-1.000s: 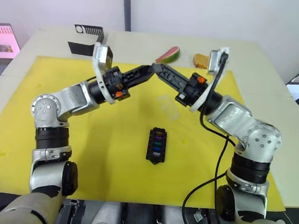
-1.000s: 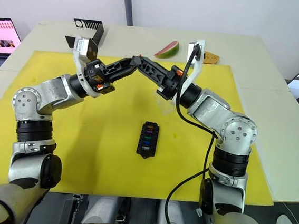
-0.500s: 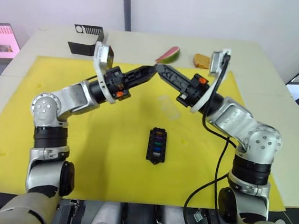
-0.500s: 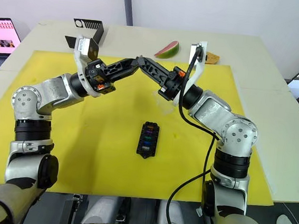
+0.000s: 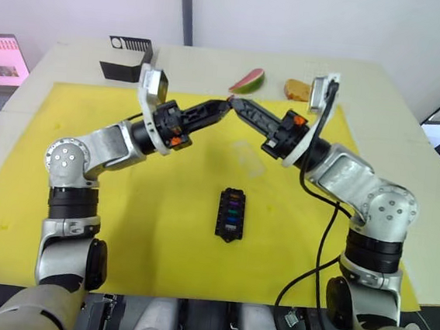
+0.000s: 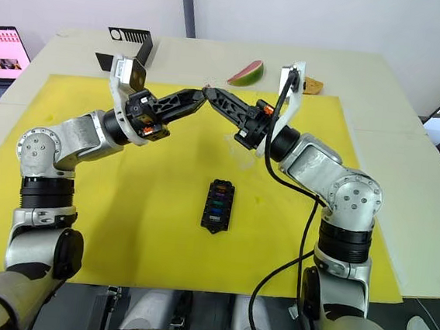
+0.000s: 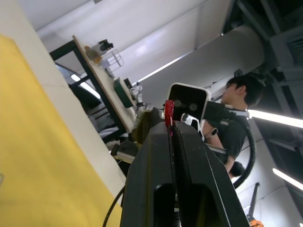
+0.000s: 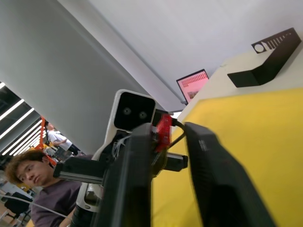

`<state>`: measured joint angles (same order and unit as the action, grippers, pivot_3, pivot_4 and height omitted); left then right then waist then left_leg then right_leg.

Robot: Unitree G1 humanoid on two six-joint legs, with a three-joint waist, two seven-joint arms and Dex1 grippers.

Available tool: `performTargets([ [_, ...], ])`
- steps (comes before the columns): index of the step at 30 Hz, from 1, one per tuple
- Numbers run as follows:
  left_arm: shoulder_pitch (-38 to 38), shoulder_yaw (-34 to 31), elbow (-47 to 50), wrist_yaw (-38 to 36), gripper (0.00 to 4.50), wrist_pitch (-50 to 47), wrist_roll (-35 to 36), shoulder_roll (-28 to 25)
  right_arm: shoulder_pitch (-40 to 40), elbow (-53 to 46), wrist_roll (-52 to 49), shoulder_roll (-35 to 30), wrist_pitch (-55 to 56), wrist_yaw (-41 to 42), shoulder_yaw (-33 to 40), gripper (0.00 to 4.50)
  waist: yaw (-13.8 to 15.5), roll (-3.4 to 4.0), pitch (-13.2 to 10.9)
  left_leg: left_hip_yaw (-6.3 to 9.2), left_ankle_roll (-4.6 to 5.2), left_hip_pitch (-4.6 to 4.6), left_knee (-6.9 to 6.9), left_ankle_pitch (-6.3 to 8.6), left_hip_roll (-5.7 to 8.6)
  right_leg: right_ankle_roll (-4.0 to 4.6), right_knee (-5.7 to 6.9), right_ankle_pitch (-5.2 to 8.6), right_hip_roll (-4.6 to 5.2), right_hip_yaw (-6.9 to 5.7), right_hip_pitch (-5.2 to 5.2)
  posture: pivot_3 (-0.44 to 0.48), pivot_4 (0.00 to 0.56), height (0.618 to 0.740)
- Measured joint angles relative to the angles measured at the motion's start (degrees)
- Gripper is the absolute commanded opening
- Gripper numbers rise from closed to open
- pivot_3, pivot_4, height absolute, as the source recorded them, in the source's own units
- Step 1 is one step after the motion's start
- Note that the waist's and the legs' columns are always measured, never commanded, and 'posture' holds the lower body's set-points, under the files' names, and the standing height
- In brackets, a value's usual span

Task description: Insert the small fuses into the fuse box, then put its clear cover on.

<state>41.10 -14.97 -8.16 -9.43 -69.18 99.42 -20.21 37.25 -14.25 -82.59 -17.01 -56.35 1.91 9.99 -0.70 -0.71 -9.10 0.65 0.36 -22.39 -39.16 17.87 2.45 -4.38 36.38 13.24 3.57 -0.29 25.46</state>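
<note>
Above the yellow mat your left gripper pinches a red fuse at its tips; right gripper spread, fuse between its fingers; fuse box below.

A yellow mat covers the table; a watermelon slice, bread piece and black holder sit beyond.

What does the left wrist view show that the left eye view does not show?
The left wrist view makes clear that the left gripper is shut on a red fuse. The left eye view shows the fuse box with coloured fuses in its slots, and the clear cover beyond it on the yellow mat. Both show the yellow mat and the left gripper.
</note>
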Motion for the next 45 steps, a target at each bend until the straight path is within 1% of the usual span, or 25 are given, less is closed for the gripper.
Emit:
performTargets([
  [4,-0.3,0.1,0.0,-0.2,0.0,0.2,0.0,-0.2,-0.2,-0.2,-0.3,0.1,0.3,-0.6,-0.3,0.02,0.0,0.0,0.0,0.0,0.0,-0.01,0.0,0.0,0.0,0.0,-0.03,0.0,0.0,0.0,-0.01,0.0,0.15,0.74],
  [7,-0.3,0.2,0.1,-1.4,0.0,0.2,-0.2,-0.4,-0.8,-0.2,-2.7,0.8,1.0,-1.7,-0.2,0.02,0.0,0.0,0.0,0.0,0.0,-0.01,0.0,0.0,0.0,0.0,-0.05,0.0,0.0,0.0,-0.02,0.0,0.15,0.74],
  [11,-0.3,0.5,2.6,-5.8,0.0,1.1,-4.0,-1.6,-0.9,-0.2,-6.4,0.7,1.6,-3.3,-0.3,0.02,0.0,0.01,0.0,0.0,0.0,-0.02,0.01,0.0,-0.01,0.0,-0.06,0.0,-0.01,0.0,-0.01,0.0,0.15,0.74],
  [14,-0.9,0.8,4.1,-9.3,1.05,0.5,-6.2,-4.4,-0.9,-0.3,-10.0,-0.1,1.6,-4.3,-0.6,0.0,-0.1,0.01,0.0,-0.01,0.03,-0.02,0.02,0.02,-0.02,0.01,-0.06,0.0,-0.02,0.0,-0.01,0.0,0.15,0.74],
  [15,-1.5,0.8,4.1,-10.4,1.58,-0.1,-6.8,-6.0,-0.9,-0.3,-11.3,-0.8,1.6,-4.7,-0.5,0.0,-0.1,0.02,0.0,-0.01,0.06,-0.01,0.02,0.03,-0.03,0.01,-0.07,0.0,-0.02,0.0,-0.01,0.0,0.15,0.74],
  [16,-2.1,0.8,4.1,-11.4,1.99,-0.6,-7.6,-7.2,-0.9,-0.3,-12.3,-1.5,1.7,-4.9,-0.4,0.0,-0.1,0.03,0.0,-0.01,0.12,-0.02,0.03,0.07,-0.04,0.01,-0.08,0.0,-0.03,0.0,-0.01,0.0,0.15,0.74],
  [17,-2.8,0.9,4.2,-13.1,2.61,-1.4,-8.7,-9.0,-0.9,-0.4,-13.3,-2.5,1.6,-5.1,-0.4,0.0,-0.1,0.02,0.0,-0.01,0.25,-0.02,0.03,0.14,-0.06,0.01,-0.08,0.01,-0.05,0.0,-0.01,0.0,0.15,0.74],
  [19,-3.4,1.9,5.8,-17.2,3.65,-2.5,-12.3,-14.8,-1.0,-2.0,-13.9,-5.8,0.8,-5.1,-0.7,0.0,-0.1,0.07,-0.1,-0.02,0.3,-0.04,0.03,0.17,-0.07,0.02,-0.12,0.01,-0.07,-0.01,0.0,0.0,0.15,0.74],
  [20,-4.1,2.6,8.5,-20.2,4.12,-2.6,-14.7,-18.3,-1.6,-3.7,-13.8,-8.4,-0.1,-4.5,-0.9,0.0,-0.1,0.09,-0.1,-0.02,0.32,-0.06,0.07,0.18,-0.08,0.02,-0.18,0.01,-0.07,-0.01,-0.01,0.0,0.15,0.74],
  [22,-6.2,4.5,13.6,-26.6,4.12,-1.9,-20.5,-25.1,-3.6,-7.7,-12.5,-15.4,-2.8,-1.8,-1.2,0.0,0.0,0.18,-0.1,-0.06,0.4,-0.04,0.11,0.23,-0.07,0.04,-0.31,0.03,-0.05,-0.01,-0.07,0.0,0.15,0.74],
  [23,-7.1,5.9,14.9,-29.9,4.12,-0.8,-23.8,-27.0,-4.6,-9.3,-10.8,-18.0,-3.8,-0.1,-1.7,0.0,0.1,0.18,-0.1,-0.08,0.44,-0.03,0.1,0.25,-0.07,0.04,-0.35,0.03,-0.04,-0.01,-0.1,0.0,0.15,0.74],
  [25,-8.0,10.0,15.9,-35.1,4.12,2.1,-29.7,-27.7,-5.7,-12.4,-6.5,-21.8,-5.2,3.1,-3.9,0.0,0.4,0.17,-0.2,-0.1,0.59,-0.04,0.02,0.34,-0.07,0.2,-0.38,0.12,-0.02,-0.01,-0.16,0.0,0.15,0.74],
  [26,-8.8,13.1,17.1,-38.3,4.12,5.3,-33.8,-28.1,-6.1,-14.9,-3.0,-24.4,-5.6,5.8,-5.8,0.0,0.4,0.17,-0.2,-0.12,0.61,-0.05,0.0,0.35,-0.07,0.22,-0.39,0.13,0.0,0.0,-0.16,0.0,0.15,0.74],
  [27,-9.6,16.0,18.5,-41.2,4.32,8.9,-38.1,-28.5,-6.5,-17.4,0.4,-26.9,-5.7,8.7,-7.6,0.0,0.4,0.17,-0.2,-0.14,0.62,-0.04,-0.01,0.35,-0.07,0.23,-0.39,0.14,0.0,0.01,-0.16,0.0,0.15,0.74],
  [30,-11.1,22.1,20.9,-48.3,4.32,19.6,-49.0,-28.5,-7.2,-22.3,13.2,-33.2,-2.9,17.9,-13.8,0.0,0.3,0.15,-0.2,-0.14,0.62,-0.04,0.02,0.36,-0.09,0.22,-0.41,0.14,0.01,0.01,-0.14,0.0,0.15,0.74],
  [31,-11.4,23.2,21.1,-49.8,4.32,22.5,-51.5,-28.1,-7.5,-22.8,17.5,-34.5,-1.5,20.6,-15.9,0.0,0.3,0.14,-0.2,-0.13,0.62,-0.05,0.03,0.36,-0.11,0.22,-0.43,0.14,0.0,0.01,-0.13,0.0,0.15,0.74],
  [34,-11.7,25.9,21.0,-52.6,4.32,32.4,-59.5,-24.9,-7.4,-22.2,30.0,-35.8,4.7,28.1,-22.1,0.0,0.3,0.14,-0.2,-0.14,0.62,-0.05,0.02,0.36,-0.13,0.21,-0.44,0.13,0.03,0.02,-0.12,0.0,0.15,0.74],
  [37,-12.3,28.7,19.4,-55.1,4.32,42.0,-67.4,-23.3,-6.6,-19.3,40.0,-35.8,11.0,34.3,-26.8,0.0,0.2,0.14,-0.2,-0.14,0.62,-0.05,0.03,0.36,-0.13,0.18,-0.43,0.11,0.03,0.02,-0.11,0.0,0.15,0.74],
  [40,-12.2,30.2,16.5,-56.2,4.32,46.7,-72.1,-21.1,-5.6,-15.5,47.1,-35.4,15.7,39.3,-29.5,0.0,0.2,0.12,-0.2,-0.14,0.62,-0.07,0.02,0.36,-0.13,0.05,-0.43,0.03,0.03,0.01,-0.1,0.0,0.15,0.74],
  [43,-12.0,31.5,13.9,-57.3,4.32,50.4,-76.3,-19.7,-5.2,-11.2,52.6,-33.7,20.1,43.3,-30.8,0.0,0.3,0.12,-0.2,-0.14,0.62,-0.06,0.02,0.36,-0.13,0.02,-0.42,0.02,0.03,0.01,-0.1,0.0,0.15,0.74],
  [45,-11.3,31.8,11.9,-56.2,4.32,50.6,-77.7,-16.6,-5.2,-8.4,56.8,-33.5,23.8,45.7,-32.3,0.0,0.7,0.1,-0.2,-0.14,0.63,-0.08,-0.03,0.36,-0.13,0.02,-0.41,0.01,0.03,0.01,-0.1,0.0,0.15,0.74],
])
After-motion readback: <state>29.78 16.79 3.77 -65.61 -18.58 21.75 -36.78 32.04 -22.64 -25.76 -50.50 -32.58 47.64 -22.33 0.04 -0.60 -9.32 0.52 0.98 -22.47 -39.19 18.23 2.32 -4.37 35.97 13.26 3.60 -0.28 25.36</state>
